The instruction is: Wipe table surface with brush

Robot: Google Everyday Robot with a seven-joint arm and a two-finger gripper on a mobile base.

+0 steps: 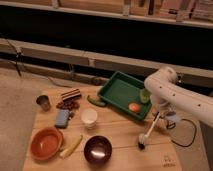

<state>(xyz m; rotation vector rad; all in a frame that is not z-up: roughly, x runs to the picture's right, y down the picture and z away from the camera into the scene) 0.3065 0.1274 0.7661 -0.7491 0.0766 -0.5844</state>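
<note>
The brush (150, 131) has a thin white handle that slants down and left to a small dark head (141, 145), which rests on the light wooden table surface (120, 131) at the right front. My gripper (160, 113) is at the top end of the handle and shut on it, below the white arm (172, 92) that reaches in from the right. A small dark printed mark (168, 161) sits near the table's front right corner.
A green tray (118, 91) at the back right holds an orange fruit (133, 107) and a green cup (145, 95). Left of the brush are a dark bowl (97, 150), a banana (71, 146), an orange bowl (46, 142), a white cup (89, 117), a blue sponge (62, 118) and a metal cup (43, 102).
</note>
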